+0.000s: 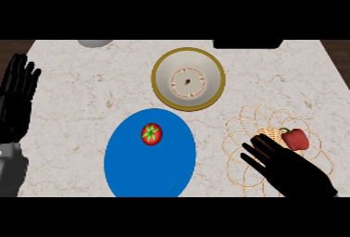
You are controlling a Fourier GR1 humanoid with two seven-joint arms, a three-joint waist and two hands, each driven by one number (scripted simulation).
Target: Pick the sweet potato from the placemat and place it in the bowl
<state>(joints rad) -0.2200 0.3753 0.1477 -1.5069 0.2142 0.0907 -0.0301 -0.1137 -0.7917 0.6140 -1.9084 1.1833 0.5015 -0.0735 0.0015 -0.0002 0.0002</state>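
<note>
The right hand (290,171), fingers spread, lies on the woven wicker placemat (249,125) at four o'clock, just beside a red vegetable (295,138), no sweet potato visible. Its fingers could nudge that away. The cream gold-rimmed bowl (213,76) waits at twelve; the left hand (17,99) rests open at nine.

Marble-look counter (82,120), matt blue placemat (150,171)
</note>
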